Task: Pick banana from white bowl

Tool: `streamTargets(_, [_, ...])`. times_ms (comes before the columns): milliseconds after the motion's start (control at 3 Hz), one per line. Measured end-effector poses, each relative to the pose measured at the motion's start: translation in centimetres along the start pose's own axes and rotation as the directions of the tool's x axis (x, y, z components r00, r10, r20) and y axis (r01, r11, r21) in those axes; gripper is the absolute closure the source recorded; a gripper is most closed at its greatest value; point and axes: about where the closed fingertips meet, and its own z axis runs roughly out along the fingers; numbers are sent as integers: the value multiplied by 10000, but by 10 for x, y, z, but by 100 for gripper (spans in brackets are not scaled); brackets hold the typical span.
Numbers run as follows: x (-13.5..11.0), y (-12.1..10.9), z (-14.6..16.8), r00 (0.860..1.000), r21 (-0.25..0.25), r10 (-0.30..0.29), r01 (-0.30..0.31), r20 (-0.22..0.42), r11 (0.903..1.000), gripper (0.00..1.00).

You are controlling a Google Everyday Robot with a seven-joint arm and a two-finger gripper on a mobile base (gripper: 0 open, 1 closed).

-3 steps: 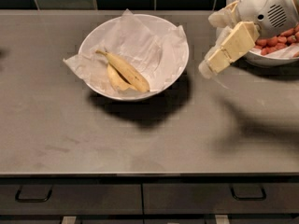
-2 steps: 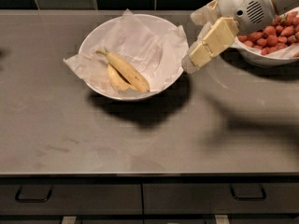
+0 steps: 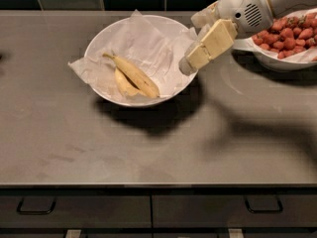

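The white bowl (image 3: 173,83), lined with crinkled white paper, stands at the back middle of the grey counter. The long slim speckled banana (image 3: 134,76) lies in its left half, slanting from upper left to lower right. A shorter, stubbier banana (image 3: 122,84) lies against it on the left. My gripper (image 3: 190,44) hangs over the bowl's right rim, coming in from the upper right. Its cream fingers (image 3: 210,43) stand apart and hold nothing. It is to the right of the banana and does not touch it.
A second white bowl (image 3: 267,58) with red strawberries (image 3: 290,33) stands at the back right, under my arm. Dark tiles run along the back wall. The counter's front edge runs across the bottom, with drawers and handles (image 3: 34,206) below.
My gripper has moved left from beside the strawberry bowl to over the right rim of the paper-lined bowl. The bananas and bowls have not moved.
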Motion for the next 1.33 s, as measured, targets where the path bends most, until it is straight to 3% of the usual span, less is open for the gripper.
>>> streamTargets(667, [-23, -17, 49, 9994, -848, -123, 150, 330, 9963, 0])
streamTargets(1333, [-22, -17, 58, 9996, -1016, -19, 50, 298, 9948, 0])
